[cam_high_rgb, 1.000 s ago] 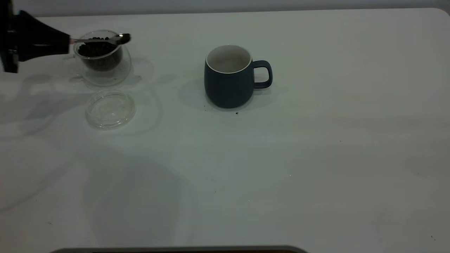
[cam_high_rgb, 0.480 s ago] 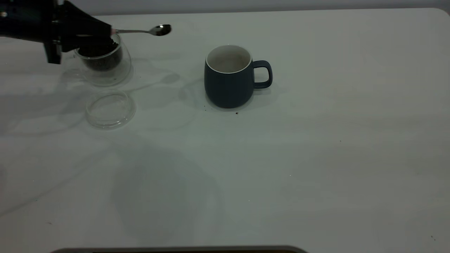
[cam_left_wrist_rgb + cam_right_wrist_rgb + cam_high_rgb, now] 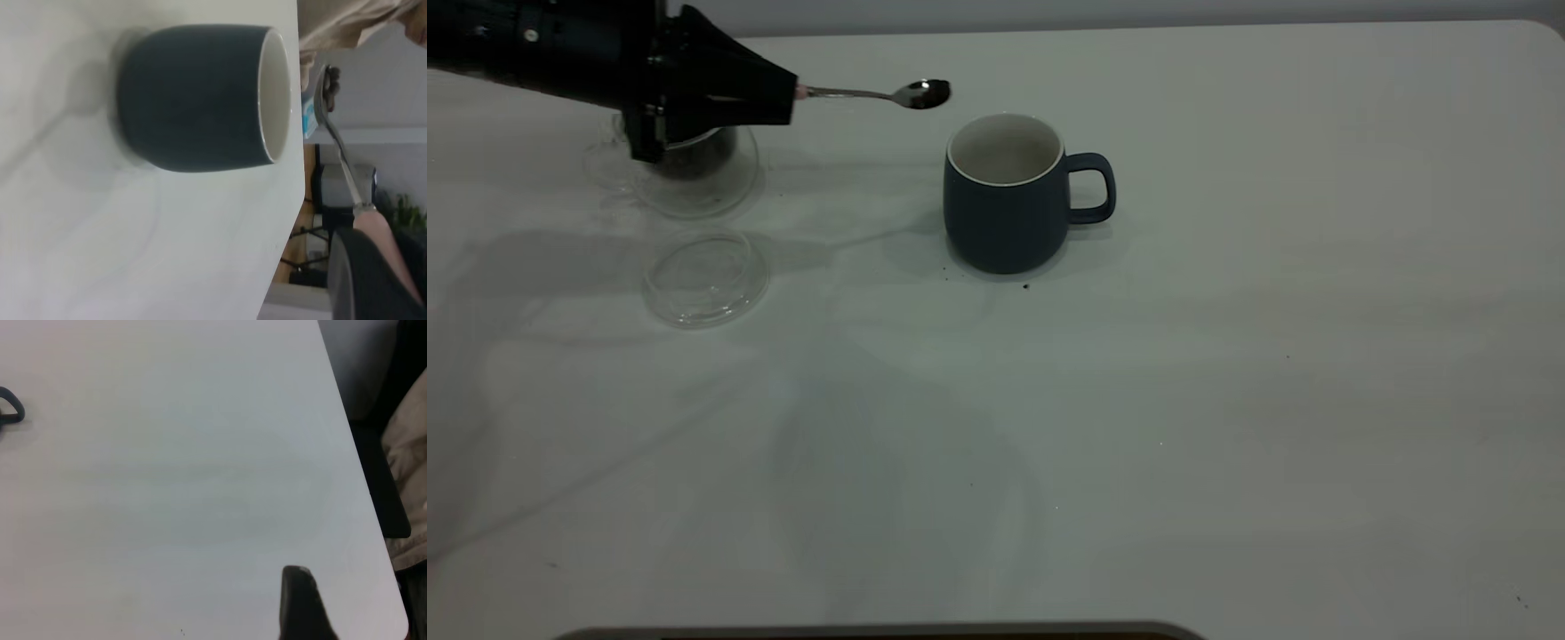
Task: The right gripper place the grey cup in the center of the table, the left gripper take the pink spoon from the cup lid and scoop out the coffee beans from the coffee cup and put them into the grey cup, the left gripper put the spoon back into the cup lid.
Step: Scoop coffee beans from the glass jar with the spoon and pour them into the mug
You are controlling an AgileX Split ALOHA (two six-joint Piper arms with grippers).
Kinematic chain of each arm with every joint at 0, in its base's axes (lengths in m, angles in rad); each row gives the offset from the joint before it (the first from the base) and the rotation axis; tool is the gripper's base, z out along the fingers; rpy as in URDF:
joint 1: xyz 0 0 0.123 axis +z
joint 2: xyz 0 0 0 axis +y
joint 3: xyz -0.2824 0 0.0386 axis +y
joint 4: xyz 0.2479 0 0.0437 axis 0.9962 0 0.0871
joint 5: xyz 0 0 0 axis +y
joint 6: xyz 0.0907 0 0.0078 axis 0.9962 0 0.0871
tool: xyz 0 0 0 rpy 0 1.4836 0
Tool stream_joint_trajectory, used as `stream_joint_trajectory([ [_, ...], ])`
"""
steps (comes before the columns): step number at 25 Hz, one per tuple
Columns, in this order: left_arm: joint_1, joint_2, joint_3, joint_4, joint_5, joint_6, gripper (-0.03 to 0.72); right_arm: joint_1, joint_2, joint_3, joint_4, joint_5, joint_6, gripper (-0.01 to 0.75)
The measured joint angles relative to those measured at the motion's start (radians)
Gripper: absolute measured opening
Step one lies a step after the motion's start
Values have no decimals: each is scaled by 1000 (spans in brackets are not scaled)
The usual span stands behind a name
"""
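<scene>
Carrying coffee beans [image 3: 331, 81] in the bowl of the pink spoon [image 3: 889, 93], held level in the air just left of the grey cup [image 3: 1005, 197] and slightly above its rim, bowl not yet over the opening. Sitting heaped and loose on that shallow bowl, judging from the left wrist view, so risking a roll-off onto the table [image 3: 1227, 356] with any jerk or early tilt short of the rim. Clamping the spoon's pink handle end in the left gripper [image 3: 787, 92], jaws closed on it at the far left, directly above the coffee cup [image 3: 694, 173]. Gripping so near the handle's end, possibly letting the spoon twist in the jaws and dump the load sideways. Risking also a knock of the spoon's stem against the cup's rim if lowered too soon, nudging the cup off its central spot. Standing untouched nearer the camera, the cup lid [image 3: 705, 277], waiting empty for the spoon's return. Resting off to the right, clear of the cup, the right gripper [image 3: 301, 603], with no telling whether spread or closed.
</scene>
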Motion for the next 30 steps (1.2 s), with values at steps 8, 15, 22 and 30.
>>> stream_joint_trajectory([
  [8, -58, 0, 0, -2, 0, 53, 111, 0, 0, 0, 0, 0, 0, 463],
  [15, -94, 0, 0, -2, -87, 205, 111, 0, 0, 0, 0, 0, 0, 463],
  [22, -95, 0, 0, -3, -172, 322, 111, 0, 0, 0, 0, 0, 0, 463],
  [30, -127, 0, 0, -74, -182, 614, 111, 0, 0, 0, 0, 0, 0, 463],
])
